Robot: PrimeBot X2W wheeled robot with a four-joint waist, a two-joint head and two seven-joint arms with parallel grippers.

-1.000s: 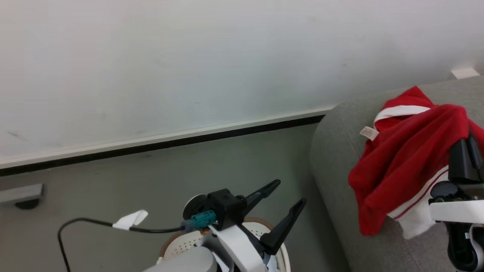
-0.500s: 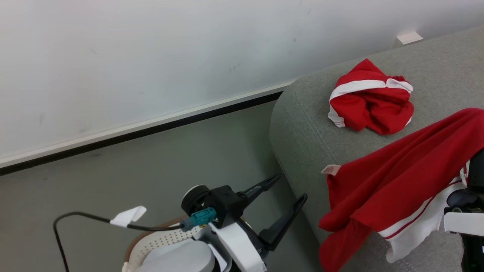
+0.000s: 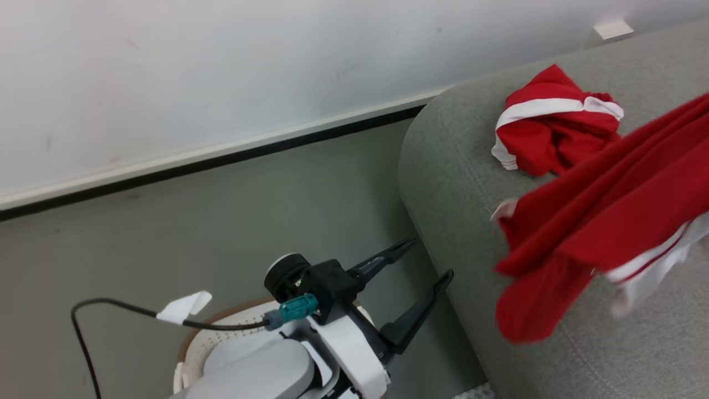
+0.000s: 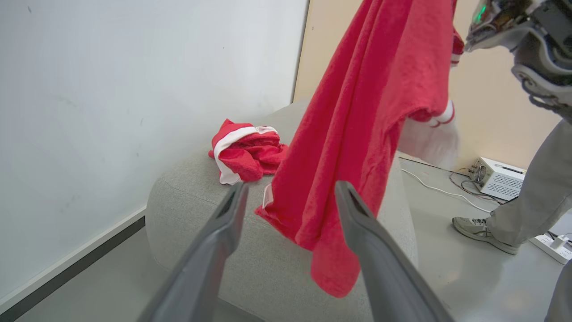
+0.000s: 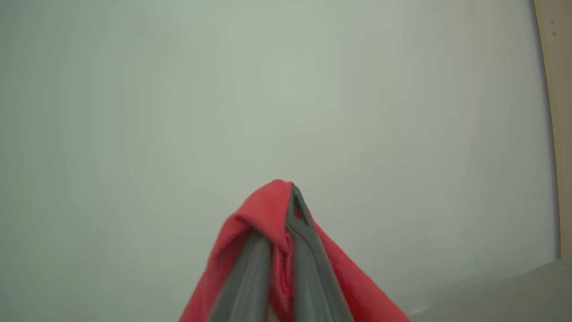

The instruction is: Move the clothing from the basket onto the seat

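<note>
A red garment (image 3: 598,233) with white trim hangs in the air above the light grey seat (image 3: 454,166), its lower end close to the seat's front left corner. My right gripper (image 5: 279,214) is shut on a fold of this clothing (image 5: 250,223). Another red and white garment (image 3: 554,130) lies crumpled on the seat near the wall, and it also appears in the left wrist view (image 4: 246,152). My left gripper (image 3: 431,257) stands open and empty over the floor, left of the seat and above the basket (image 3: 191,346). My left arm hides the basket's inside.
A white wall with a black skirting strip (image 3: 221,160) runs behind. A black cable with a white tag (image 3: 183,307) trails from my left wrist. A person's leg and shoe (image 4: 478,226), a white box (image 4: 498,176) and a power strip (image 4: 554,243) are beyond the seat.
The head camera has shifted. The held garment has risen and swung up to the right, and my right wrist has left the head view. The left gripper stays open.
</note>
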